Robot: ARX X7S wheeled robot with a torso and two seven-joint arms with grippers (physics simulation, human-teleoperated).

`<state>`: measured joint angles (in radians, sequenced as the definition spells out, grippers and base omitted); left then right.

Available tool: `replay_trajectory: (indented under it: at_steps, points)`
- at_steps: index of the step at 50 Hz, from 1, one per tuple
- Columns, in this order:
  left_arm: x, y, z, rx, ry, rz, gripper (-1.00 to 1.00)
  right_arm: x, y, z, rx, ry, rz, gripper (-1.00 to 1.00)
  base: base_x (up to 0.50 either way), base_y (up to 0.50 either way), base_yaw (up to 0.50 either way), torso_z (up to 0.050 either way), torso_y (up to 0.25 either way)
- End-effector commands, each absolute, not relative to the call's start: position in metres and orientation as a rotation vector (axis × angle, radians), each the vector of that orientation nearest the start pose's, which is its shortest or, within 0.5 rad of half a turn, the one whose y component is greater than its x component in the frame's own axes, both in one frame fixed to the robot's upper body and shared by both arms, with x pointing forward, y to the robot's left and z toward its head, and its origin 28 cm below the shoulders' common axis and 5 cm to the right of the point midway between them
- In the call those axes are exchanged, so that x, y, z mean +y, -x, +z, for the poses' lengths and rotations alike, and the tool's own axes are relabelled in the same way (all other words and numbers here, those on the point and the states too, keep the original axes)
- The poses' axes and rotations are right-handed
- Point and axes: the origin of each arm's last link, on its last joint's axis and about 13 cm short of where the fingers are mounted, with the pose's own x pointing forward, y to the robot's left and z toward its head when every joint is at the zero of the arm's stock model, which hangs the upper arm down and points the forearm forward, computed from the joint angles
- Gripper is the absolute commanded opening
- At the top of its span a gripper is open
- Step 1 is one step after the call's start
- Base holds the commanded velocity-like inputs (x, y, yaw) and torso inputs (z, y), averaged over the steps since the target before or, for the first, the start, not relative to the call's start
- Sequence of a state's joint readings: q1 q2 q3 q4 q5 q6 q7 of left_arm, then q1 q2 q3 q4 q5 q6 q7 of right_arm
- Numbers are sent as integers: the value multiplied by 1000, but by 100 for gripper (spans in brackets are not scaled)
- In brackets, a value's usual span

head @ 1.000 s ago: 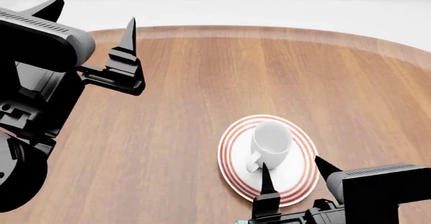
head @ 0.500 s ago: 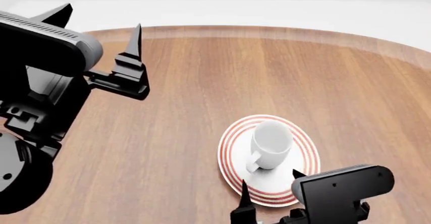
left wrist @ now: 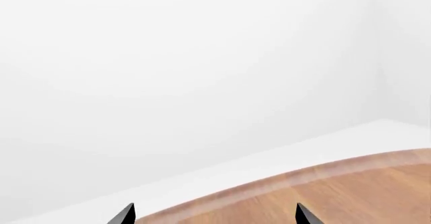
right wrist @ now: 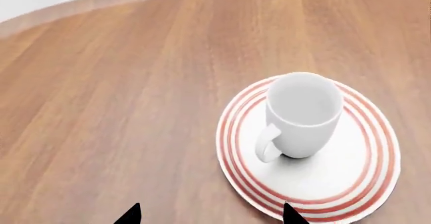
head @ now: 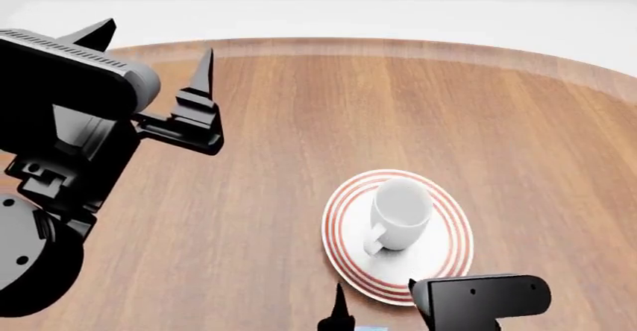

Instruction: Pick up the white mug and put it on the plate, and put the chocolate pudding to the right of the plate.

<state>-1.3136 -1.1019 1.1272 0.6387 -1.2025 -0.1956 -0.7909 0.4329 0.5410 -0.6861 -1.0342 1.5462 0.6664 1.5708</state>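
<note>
The white mug (head: 400, 212) stands upright on the red-ringed plate (head: 438, 260), handle toward the near left; both also show in the right wrist view, the mug (right wrist: 303, 115) on the plate (right wrist: 350, 158). My right gripper (head: 375, 292) is open and empty, low at the near side of the plate, its fingertips apart from the rim; in its own view (right wrist: 210, 214) only the tips show. My left gripper (head: 154, 51) is open and empty, raised at the far left; its own view (left wrist: 213, 215) faces the wall. The chocolate pudding is not clearly seen; a thin light-blue sliver (head: 368, 329) shows at the bottom edge.
The round wooden table (head: 298, 122) has its far rim (left wrist: 323, 171) against a white wall. Bare wood lies left of and beyond the plate. My right arm's housing (head: 478, 297) covers the plate's near edge.
My right gripper has drawn back toward the near edge, away from the mug and plate. My left gripper has drifted slightly right. The mug stays on the plate.
</note>
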Motion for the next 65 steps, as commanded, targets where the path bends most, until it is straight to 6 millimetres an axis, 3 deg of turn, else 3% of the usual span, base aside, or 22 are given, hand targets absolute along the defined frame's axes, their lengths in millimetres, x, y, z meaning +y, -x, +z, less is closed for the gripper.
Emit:
replay_trajectory:
  at_steps: [1,32,47,65]
  points:
    - [239,-224,272,-363,-205,-233,100,-35,-92,172,425,-167,63,100,0,0,0,0,0]
    - [238,-225,269,-348,-191,-247,100,-28,-98,158,505,-99,5,100,0,0,0,0,0]
    - [235,-226,267,-339,-195,-256,100,-34,-97,153,545,-84,-28,100,0,0,0,0,0]
    - [236,-227,264,-329,-195,-247,100,-30,-89,153,569,-79,59,100,0,0,0,0,0]
